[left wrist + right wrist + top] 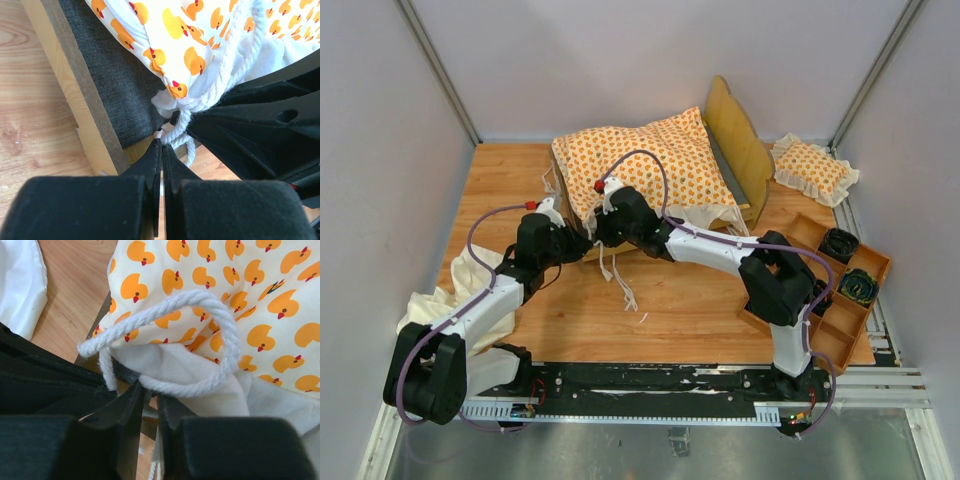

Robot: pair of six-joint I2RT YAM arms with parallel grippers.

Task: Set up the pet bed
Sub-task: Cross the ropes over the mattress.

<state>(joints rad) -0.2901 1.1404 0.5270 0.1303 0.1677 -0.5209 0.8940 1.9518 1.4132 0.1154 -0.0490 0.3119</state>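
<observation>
Bed frame [75, 95] is mostly buried under the cushion [650, 160]. From above the scalloped light-wood headboard [738, 140] shows, at the cushion's 2 o'clock, and the frame's front and left edges. Cushion sits at 12 o'clock on the worktop [700, 310]: duck-print fabric, cream ruffle. Both tools crowd its 7 o'clock corner, tips hidden from above. Left tool [161, 145]: jaws pressed together, tips against the twisted white tie string [220, 325], pinch unclear. Right tool [151, 392]: narrow gap, a loop of that string across the tips, no clear grip. Grey woven base [115, 85] shows under the corner.
</observation>
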